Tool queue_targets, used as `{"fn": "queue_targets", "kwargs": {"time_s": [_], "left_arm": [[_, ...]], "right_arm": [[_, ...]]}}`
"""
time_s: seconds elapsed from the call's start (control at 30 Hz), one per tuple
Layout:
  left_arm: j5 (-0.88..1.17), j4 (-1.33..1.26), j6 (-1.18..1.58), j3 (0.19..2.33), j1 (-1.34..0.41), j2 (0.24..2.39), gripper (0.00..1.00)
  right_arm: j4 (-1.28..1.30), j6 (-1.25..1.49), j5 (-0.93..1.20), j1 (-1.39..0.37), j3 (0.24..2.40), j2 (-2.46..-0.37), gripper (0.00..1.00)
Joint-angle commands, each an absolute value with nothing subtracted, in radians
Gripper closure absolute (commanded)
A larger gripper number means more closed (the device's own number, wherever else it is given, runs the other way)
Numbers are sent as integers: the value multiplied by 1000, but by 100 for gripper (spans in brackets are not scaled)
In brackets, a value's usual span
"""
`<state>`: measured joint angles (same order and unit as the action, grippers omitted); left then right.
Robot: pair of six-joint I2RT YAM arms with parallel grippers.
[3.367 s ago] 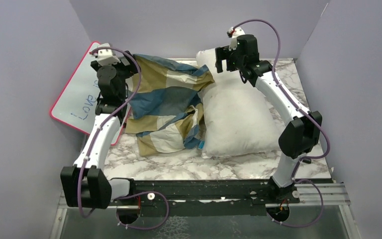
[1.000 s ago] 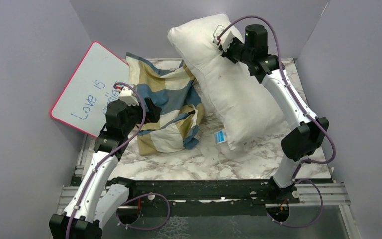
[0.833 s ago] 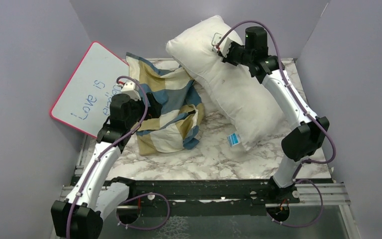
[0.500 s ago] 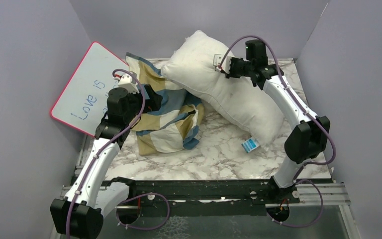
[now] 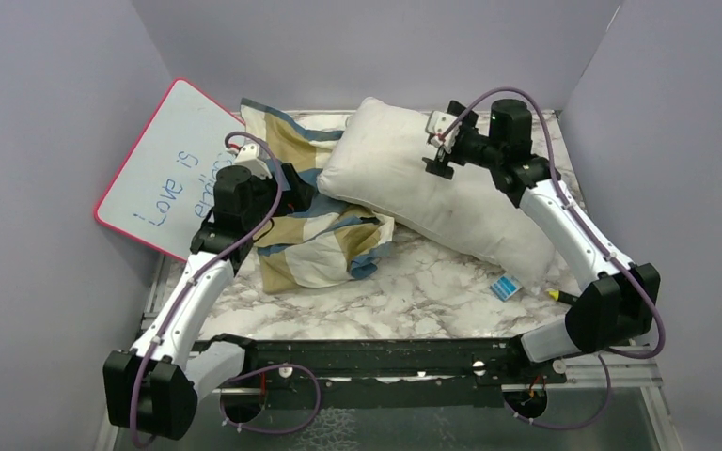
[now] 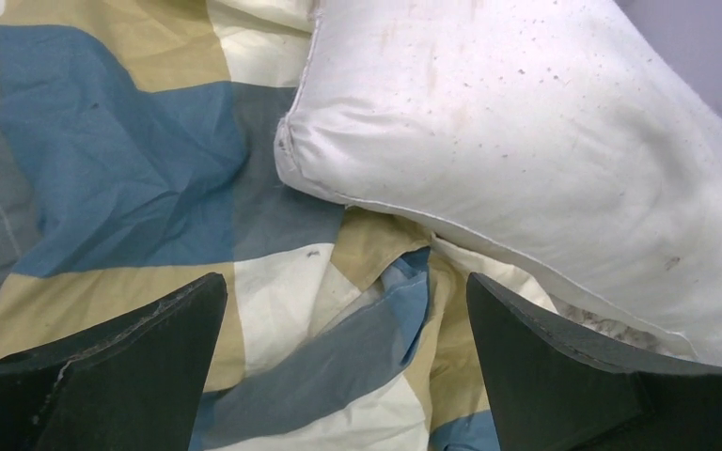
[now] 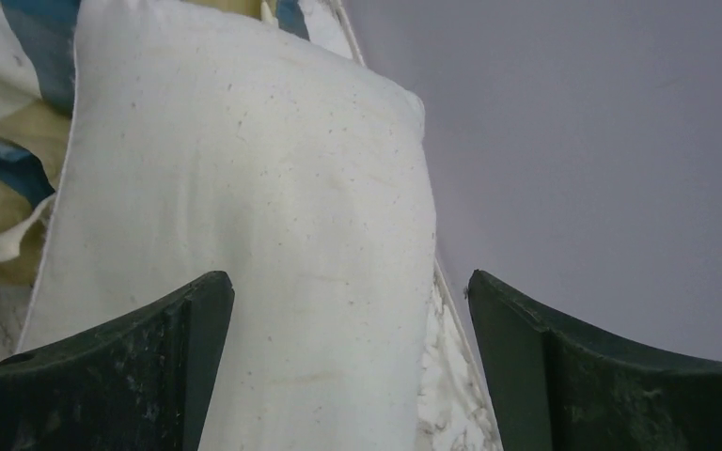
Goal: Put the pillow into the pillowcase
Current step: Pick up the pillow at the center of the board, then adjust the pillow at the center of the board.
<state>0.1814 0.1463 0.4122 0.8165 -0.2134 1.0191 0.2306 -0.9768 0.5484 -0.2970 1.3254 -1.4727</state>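
Note:
The white pillow (image 5: 432,193) lies slantwise across the table, its left end resting on the checked blue, tan and cream pillowcase (image 5: 324,240). Its small blue tag (image 5: 503,287) is at the near right corner. My right gripper (image 5: 435,160) is open over the pillow's far edge; in the right wrist view the gripper (image 7: 350,282) has the pillow (image 7: 244,244) below its spread fingers. My left gripper (image 5: 297,191) is open above the crumpled pillowcase. The left wrist view shows that gripper (image 6: 345,282) over the pillowcase (image 6: 132,178), with the pillow's corner (image 6: 489,141) beyond it.
A pink-rimmed whiteboard (image 5: 174,164) leans at the back left behind my left arm. Purple walls (image 5: 367,47) close in the back and both sides. The marble table top (image 5: 414,301) shows in front of the pillow and pillowcase.
My right gripper lifted the pillow, swung it left and down onto the pillowcase's right part, and has opened. My left arm moved from the back left corner to over the pillowcase.

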Motion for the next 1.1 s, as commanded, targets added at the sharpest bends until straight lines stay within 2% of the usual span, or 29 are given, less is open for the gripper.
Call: {"fn": "queue_targets", "kwargs": {"time_s": [0.0, 0.17, 0.27, 0.37, 0.47, 0.6, 0.7, 0.77, 0.8, 0.87, 0.97, 1.0, 1.07], "left_arm": [[257, 7, 481, 861, -216, 1092, 3], [153, -65, 454, 959, -217, 1225, 3], [153, -101, 426, 1032, -216, 1330, 4], [167, -128, 413, 1107, -216, 1456, 4], [251, -92, 401, 1216, -219, 1618, 5], [320, -42, 385, 1337, -227, 1817, 7], [386, -46, 391, 1382, -234, 1919, 7], [446, -87, 403, 1379, -250, 1939, 8], [472, -111, 413, 1372, -259, 1942, 10], [536, -159, 453, 1357, -274, 1939, 19], [568, -194, 505, 1337, -297, 1916, 43], [574, -195, 510, 1328, -308, 1903, 47], [570, -195, 506, 1308, -333, 1874, 49]], "right_arm": [[172, -615, 485, -294, 1314, -1462, 3], [142, 2, 306, -294, 1264, -1416, 8], [258, 245, 343, -293, 1247, -1392, 17], [321, 341, 383, -294, 1192, -1339, 21], [349, 390, 383, -293, 1116, -1280, 21], [407, 529, 206, -294, 1024, -1218, 22], [332, 521, 176, -293, 930, -1191, 21], [260, 443, 166, -292, 894, -1206, 16], [236, 399, 157, -292, 889, -1226, 12], [219, 327, 89, -292, 906, -1281, 11], [206, 248, -85, -286, 953, -1365, 11], [208, 229, -124, -278, 974, -1387, 11], [204, 217, -150, -245, 1014, -1414, 11]]}}
